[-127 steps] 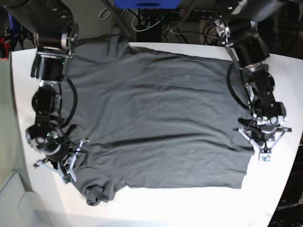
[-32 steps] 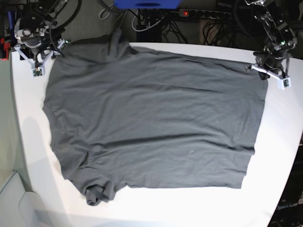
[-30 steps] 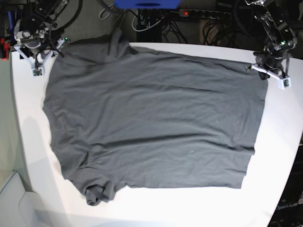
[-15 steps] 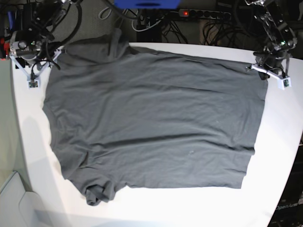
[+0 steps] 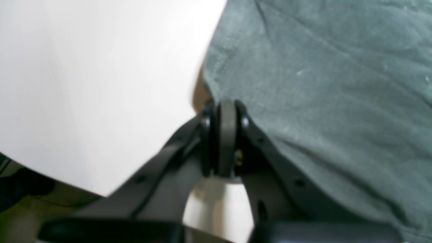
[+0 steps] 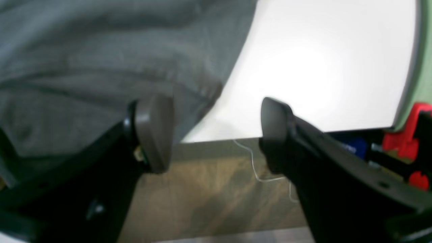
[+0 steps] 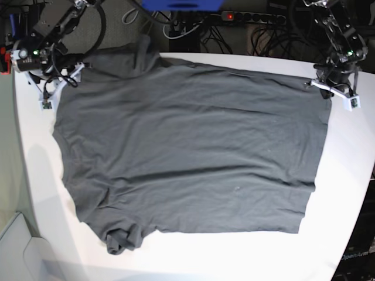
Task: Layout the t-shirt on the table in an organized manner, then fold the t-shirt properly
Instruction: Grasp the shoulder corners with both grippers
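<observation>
The dark grey t-shirt (image 7: 187, 146) lies spread across the white table (image 7: 351, 193), with one sleeve bunched at the near left (image 7: 120, 240). At the shirt's far right corner, my left gripper (image 7: 328, 88) is shut. In the left wrist view its pads (image 5: 222, 104) meet on the corner of the t-shirt (image 5: 320, 84). My right gripper (image 7: 55, 88) stands open at the far left corner. In the right wrist view its gripper (image 6: 214, 135) has the shirt's edge, the table edge and floor between the fingers. The shirt's edge (image 6: 101, 67) lies beside its left pad.
Cables and a power strip (image 7: 252, 17) run behind the table's far edge. A blue object (image 7: 181, 4) sits at the top middle and a red part (image 6: 415, 135) just off the far left corner. A pale bin (image 7: 14, 252) stands at the near left.
The right gripper has moved from the shirt's left side to its far left corner and opened wider. The left gripper and the shirt have stayed still over the last second.
</observation>
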